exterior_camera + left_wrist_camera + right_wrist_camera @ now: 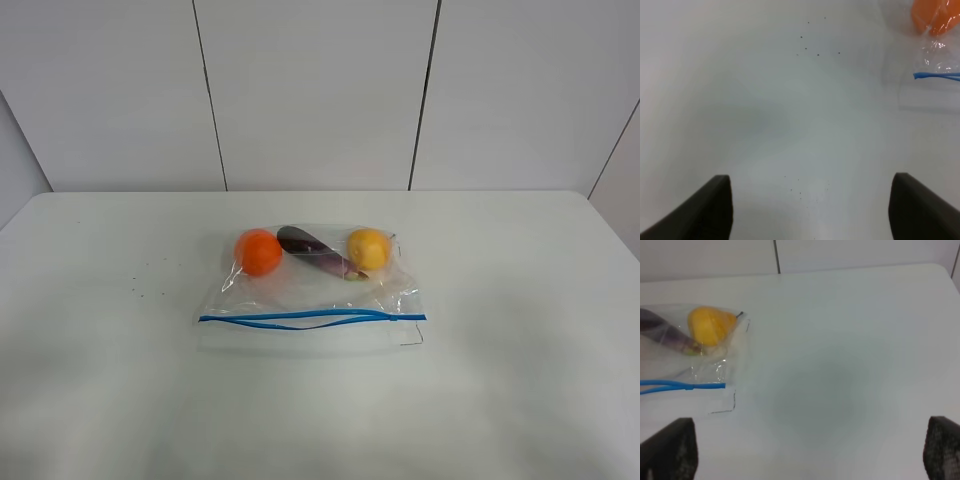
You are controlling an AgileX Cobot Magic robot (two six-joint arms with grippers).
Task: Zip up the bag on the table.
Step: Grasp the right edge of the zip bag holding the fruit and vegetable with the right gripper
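You are at the opening step, the approach. Nothing is being gripped and the zipping is not yet begun.

Nearest you, the left tool (810,210) is hanging over bare surface (740,110) with its two dark fingers spread wide. It is released and carrying nothing. A corner of the bag (939,55) is showing only at the edge of that wrist view, well apart from the fingers. The right tool (805,450) is doing likewise on the other side, with its fingers wide apart, nothing between them and touching nothing. The bag's other end is lying off to one side of it. Neither arm is showing in the high view.

Farther on, the bag is lying flat near the middle of the surface, its zip strip (310,318) running along the edge facing you. The two blue lines are meeting at both ends but seem to be parting along the middle, so I am judging the seal partly open. A thin black mark (415,340) is sitting just beside the strip's right end. Beyond the strip, an orange fruit (259,251), a purple vegetable (315,253) and a yellow fruit (368,249) are resting inside, toward the far edge.

The next move is probably calling for both tools to come inward and low. One would be pinning an end of the strip while the other is pinching the blue line and running along it. The film is looking crinkly and likely to slide, so you should be aiming at the strip itself, clear of the produce.
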